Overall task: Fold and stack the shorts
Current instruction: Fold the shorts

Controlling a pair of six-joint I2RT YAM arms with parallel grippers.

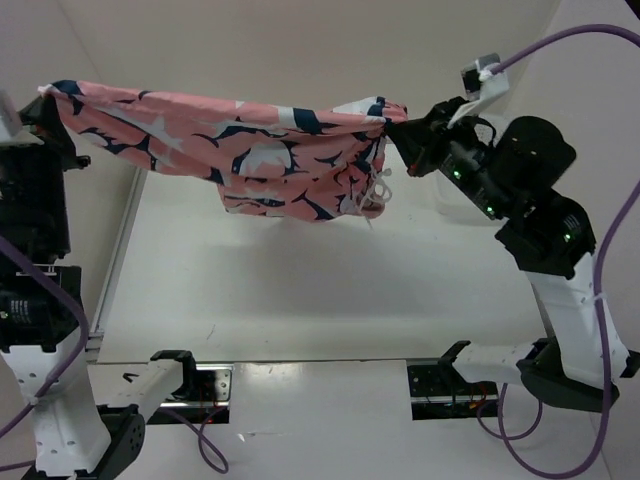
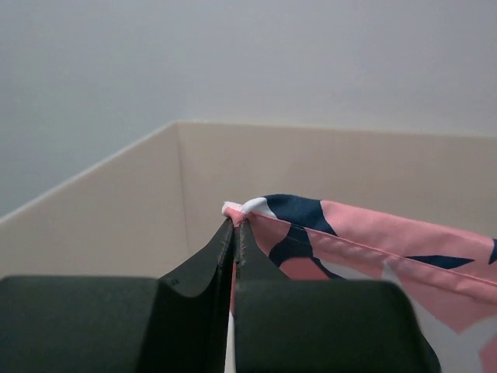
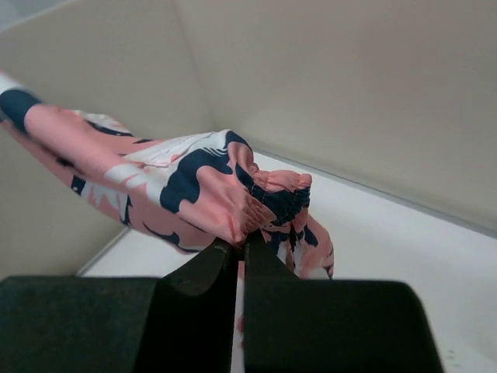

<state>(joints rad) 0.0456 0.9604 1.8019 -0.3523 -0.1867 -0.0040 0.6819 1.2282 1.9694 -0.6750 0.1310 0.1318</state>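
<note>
Above the far half of the worktop (image 1: 300, 300) the shorts (image 1: 260, 150) hang in the air, stretched like a banner between the two arms and touching nothing below. Their top edge runs nearly straight from the far left corner across toward the far right side, dipping a little along the way. The bulk of the pink, shark-printed cloth sags lower at its right half, where a white drawstring (image 1: 375, 195) dangles.

Over by the far left corner, the left gripper (image 1: 48, 100) has its fingers pressed together on one corner of the fabric. From the left wrist view the gripper (image 2: 235, 227) pinches a small white-and-navy tip of the shorts (image 2: 373, 241), and the cloth runs off taut to the right.

Toward the far right side, the right gripper (image 1: 396, 124) is clamped on the other end. In the right wrist view the gripper (image 3: 239, 244) has its fingers closed on a bunched, gathered wad of the shorts (image 3: 186, 183), with folds spilling to both sides of the tips.

A purple cable (image 1: 600, 290) loops down the right arm toward the near edge.
</note>
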